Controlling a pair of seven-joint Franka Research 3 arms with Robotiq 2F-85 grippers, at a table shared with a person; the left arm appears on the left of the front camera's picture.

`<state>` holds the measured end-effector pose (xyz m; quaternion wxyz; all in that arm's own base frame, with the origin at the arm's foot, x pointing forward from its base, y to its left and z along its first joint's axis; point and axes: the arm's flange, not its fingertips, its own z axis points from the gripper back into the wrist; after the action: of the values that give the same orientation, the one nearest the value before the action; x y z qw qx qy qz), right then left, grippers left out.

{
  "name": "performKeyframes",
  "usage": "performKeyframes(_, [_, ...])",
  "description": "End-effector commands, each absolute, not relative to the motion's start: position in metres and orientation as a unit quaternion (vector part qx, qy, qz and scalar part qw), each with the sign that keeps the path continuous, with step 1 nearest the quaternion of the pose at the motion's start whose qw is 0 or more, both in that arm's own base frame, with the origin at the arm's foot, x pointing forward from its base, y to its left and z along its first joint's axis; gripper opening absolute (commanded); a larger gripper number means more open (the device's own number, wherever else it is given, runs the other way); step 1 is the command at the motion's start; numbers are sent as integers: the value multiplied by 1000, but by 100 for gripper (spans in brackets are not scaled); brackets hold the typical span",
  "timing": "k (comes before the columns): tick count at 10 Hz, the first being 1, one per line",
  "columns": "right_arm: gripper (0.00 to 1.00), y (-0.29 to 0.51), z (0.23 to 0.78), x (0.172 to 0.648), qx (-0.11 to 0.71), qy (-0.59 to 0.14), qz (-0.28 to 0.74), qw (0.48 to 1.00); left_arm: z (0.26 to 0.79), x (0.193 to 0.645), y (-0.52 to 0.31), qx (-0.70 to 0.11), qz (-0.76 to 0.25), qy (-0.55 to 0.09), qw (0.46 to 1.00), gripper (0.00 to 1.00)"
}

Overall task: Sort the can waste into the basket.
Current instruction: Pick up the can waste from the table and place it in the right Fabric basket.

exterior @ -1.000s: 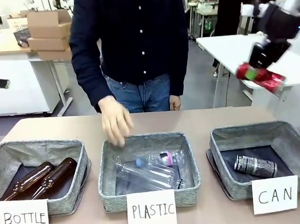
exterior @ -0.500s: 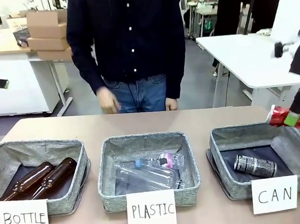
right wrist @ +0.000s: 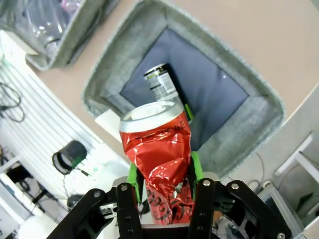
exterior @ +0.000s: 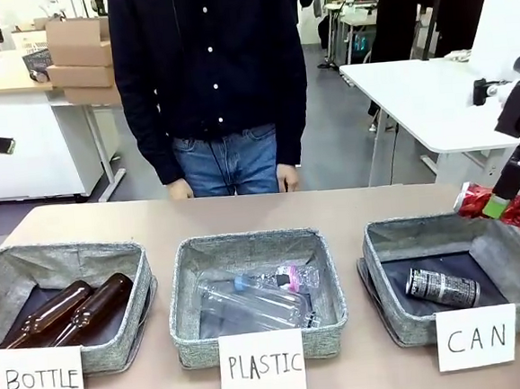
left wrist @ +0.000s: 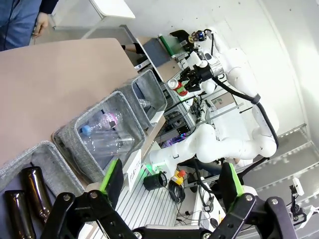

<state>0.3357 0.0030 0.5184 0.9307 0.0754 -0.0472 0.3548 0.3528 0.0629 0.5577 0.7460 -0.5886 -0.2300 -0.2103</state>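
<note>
We find one can, the dark grey-black can (exterior: 442, 287), lying in the CAN basket (exterior: 390, 238) at the desk's right end. The right claw (exterior: 498, 205) clamps the dented red can (right wrist: 160, 162) above that basket's far right rim, release pending. The left claw (left wrist: 172, 180) stands open, empty.

Front view faces the person across three baskets; right wrist view looks down — close — into the CAN basket (right wrist: 259, 104).

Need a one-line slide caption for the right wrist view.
Right gripper clamps the dented red can above the CAN basket, where the dark can already lies.
</note>
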Motion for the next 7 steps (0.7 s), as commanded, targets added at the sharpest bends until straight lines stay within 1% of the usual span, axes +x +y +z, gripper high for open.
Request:
performKeyframes(1, [59,-3,522,345,75,-56,391,916,556,350,63,-584,-216,-234,746,100])
performKeyframes(2, [99,-3,522,348,68,-52,393,916,556,350,63,-584,-216,-234,746,100])
performKeyframes(7, [100,-4,525,351,63,-48,395,915,556,350,63,-584,-216,-234,746,100])
